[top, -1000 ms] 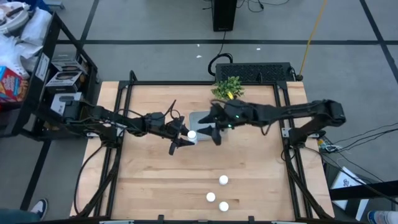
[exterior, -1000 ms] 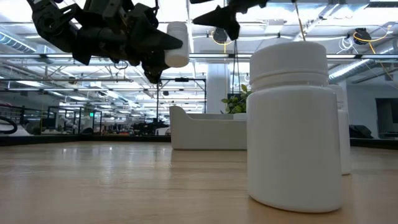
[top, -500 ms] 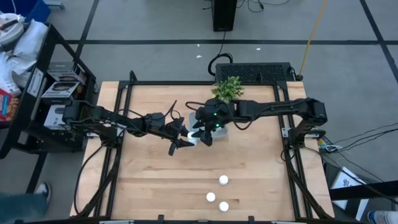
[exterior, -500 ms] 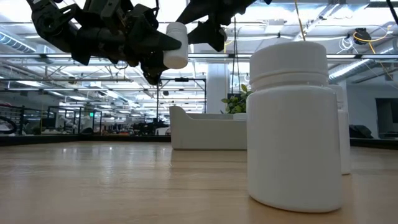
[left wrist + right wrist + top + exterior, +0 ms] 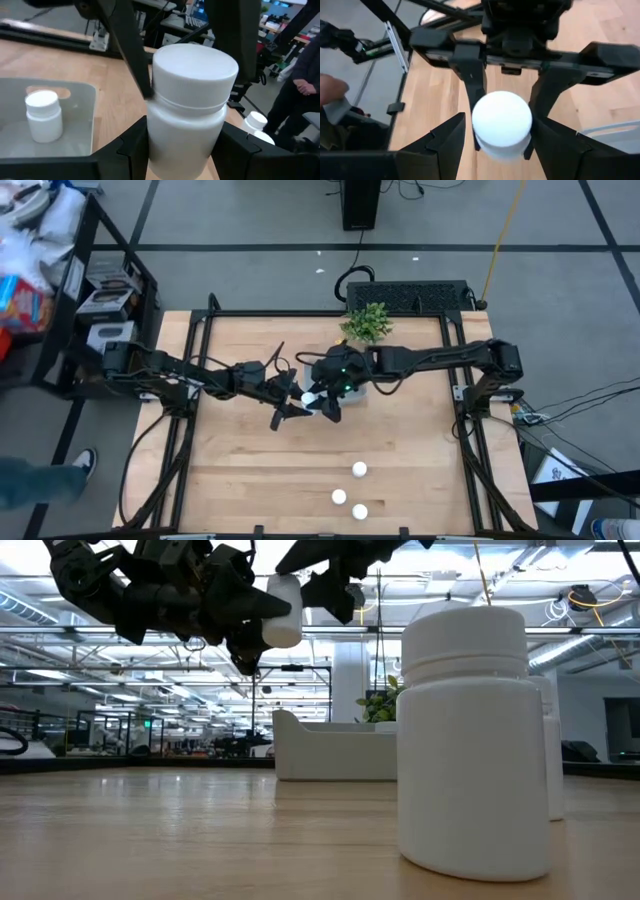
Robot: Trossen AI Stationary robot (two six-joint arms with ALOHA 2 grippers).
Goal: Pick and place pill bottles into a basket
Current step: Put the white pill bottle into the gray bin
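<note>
You have a white pill bottle (image 5: 309, 396) held in the air above the table (image 5: 240, 480), pinched by the left gripper (image 5: 297, 399) just beside the near edge of the pale basket (image 5: 355, 393). In the left wrist view its dark fingers (image 5: 131, 148) press against both sides of the bottle's body, cap up. Your right gripper (image 5: 322, 402) has its fingers spread to either side of the same bottle; the right wrist view looks down on the round cap (image 5: 502, 119) with a finger (image 5: 447, 141) on each flank, but you cannot tell from these views whether they touch it. In the low view the held bottle (image 5: 283, 611) hangs high, well above the basket (image 5: 335, 753) behind it. One pill bottle (image 5: 44, 116) already stands upright inside the basket. Three more bottles (image 5: 359, 469) stand on the wood near the front edge, well apart from the basket, close to one another. A small green plant (image 5: 366, 321) sits just behind the basket.
</note>
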